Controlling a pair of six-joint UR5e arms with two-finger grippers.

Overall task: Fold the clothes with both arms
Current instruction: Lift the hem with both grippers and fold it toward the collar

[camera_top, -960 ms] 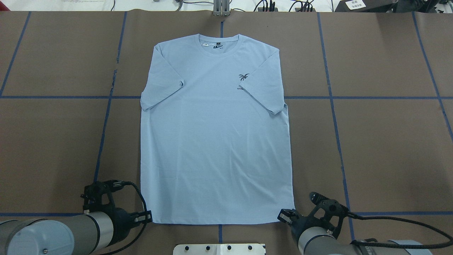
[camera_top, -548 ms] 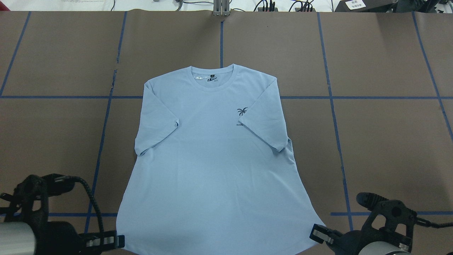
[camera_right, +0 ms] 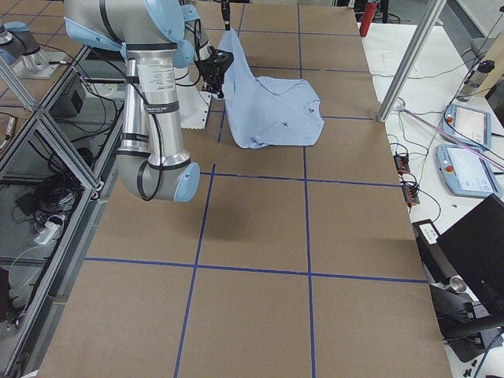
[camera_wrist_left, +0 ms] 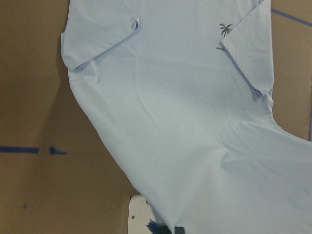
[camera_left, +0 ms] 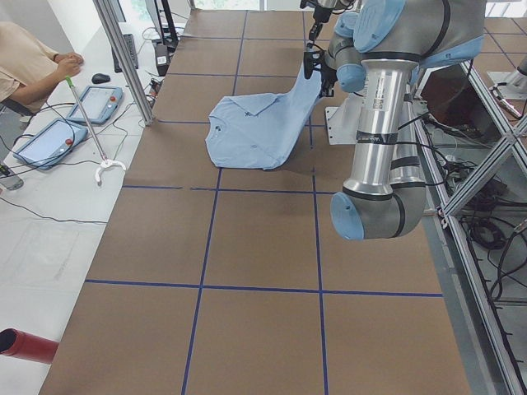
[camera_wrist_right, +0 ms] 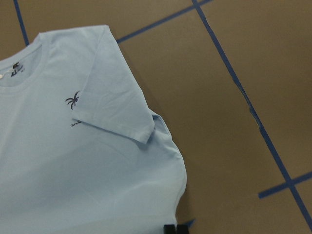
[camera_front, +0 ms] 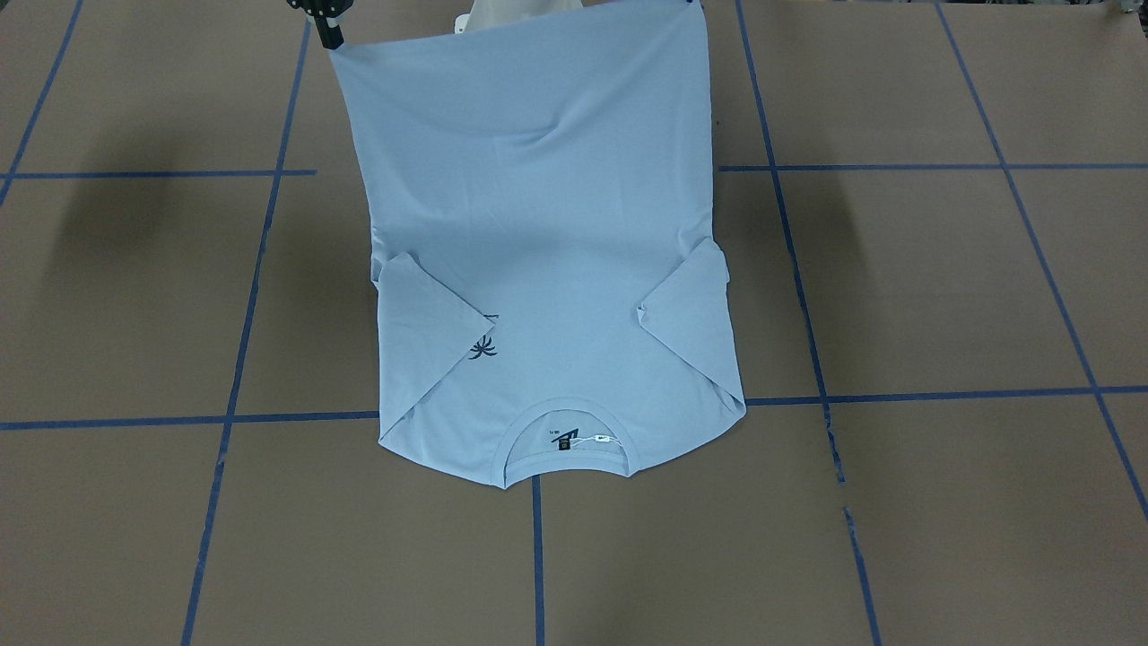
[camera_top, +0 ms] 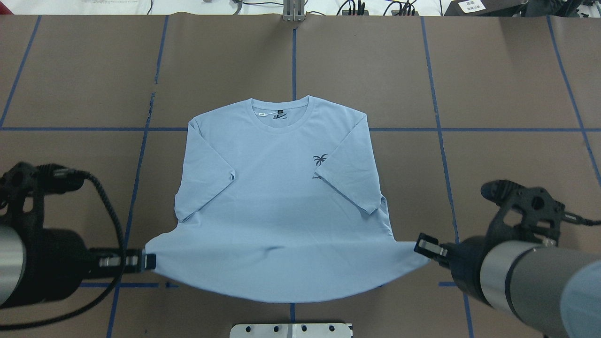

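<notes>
A brown paper-covered table [camera_top: 507,84] crossed by blue tape lines [camera_top: 469,129] carries a white base plate [camera_top: 291,330] at its robot-side edge. The light blue T-shirt [camera_top: 281,211] lies chest-up beyond that plate, its ribbed collar [camera_top: 279,101] and dark neck label [camera_top: 278,114] farthest from the plate. Both short sleeves [camera_top: 206,173] are folded inward, one edging the small dark palm-tree print [camera_top: 320,159]. The hem [camera_top: 291,293] hangs raised above the plate, stretched wide, the cloth sloping down to the table. The left gripper [camera_top: 149,261] pinches one hem corner and the right gripper [camera_top: 419,244] pinches the other. The left arm [camera_top: 28,263] and right arm [camera_top: 516,277] reach steeply down from either side of the plate.
</notes>
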